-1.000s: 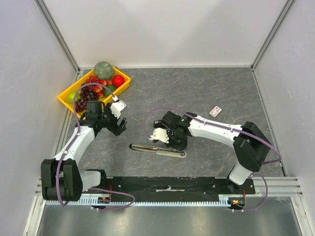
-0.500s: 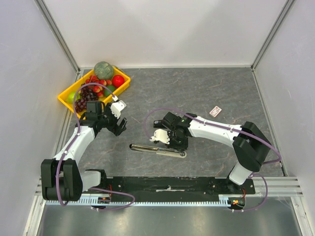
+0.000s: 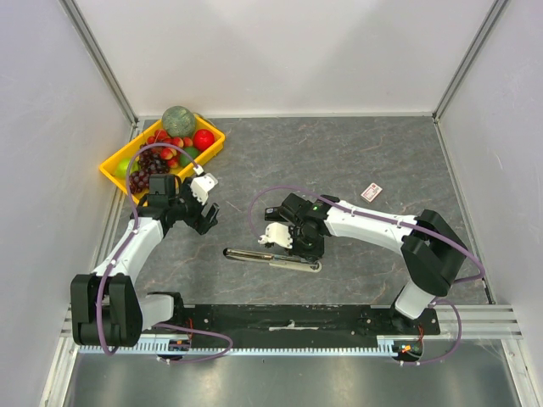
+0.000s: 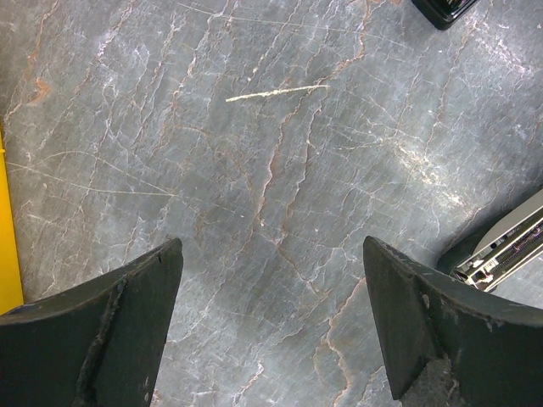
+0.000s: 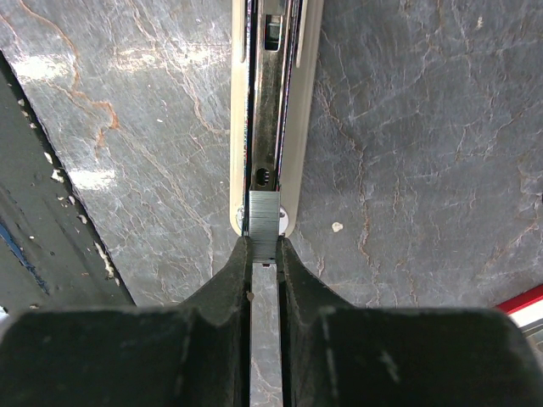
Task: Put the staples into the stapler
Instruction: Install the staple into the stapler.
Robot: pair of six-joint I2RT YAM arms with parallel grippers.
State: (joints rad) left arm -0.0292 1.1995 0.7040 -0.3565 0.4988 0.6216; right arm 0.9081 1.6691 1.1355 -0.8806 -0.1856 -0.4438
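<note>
- Staples (image 5: pixel 265 222): a grey strip is sitting pinched between the fingers (image 5: pixel 227 288) of your right gripper (image 5: pixel 264 248), with its front end sticking out just past the fingertips.
- Your right gripper is clamping that strip, one jaw pressing on each long side.
- The protruding end of the strip is lying over the near end of the stapler (image 5: pixel 270 93), in line with its open channel. Whether it is touching the metal cannot be told from the wrist view.
- The stapler is lying opened out on the table (image 5: pixel 407 127), stretching straight ahead of your right fingertips.
- In the top view your right gripper (image 3: pixel 291 246) is hanging directly over the stapler (image 3: pixel 271 259), toward its right half.
- Your left gripper (image 4: pixel 271 254) is hovering above the table with its jaws standing wide apart, gripping nothing.
- One end of the stapler (image 4: pixel 505 246) is showing just to the right of your left gripper's right-hand finger.
- A small white-and-red box (image 3: pixel 371 192) is lying well apart from your right gripper, off to its right and farther from the arm bases.
- A yellow bin (image 3: pixel 114 165) of fruit is sitting beyond your left gripper (image 3: pixel 204 219), to its far left.
</note>
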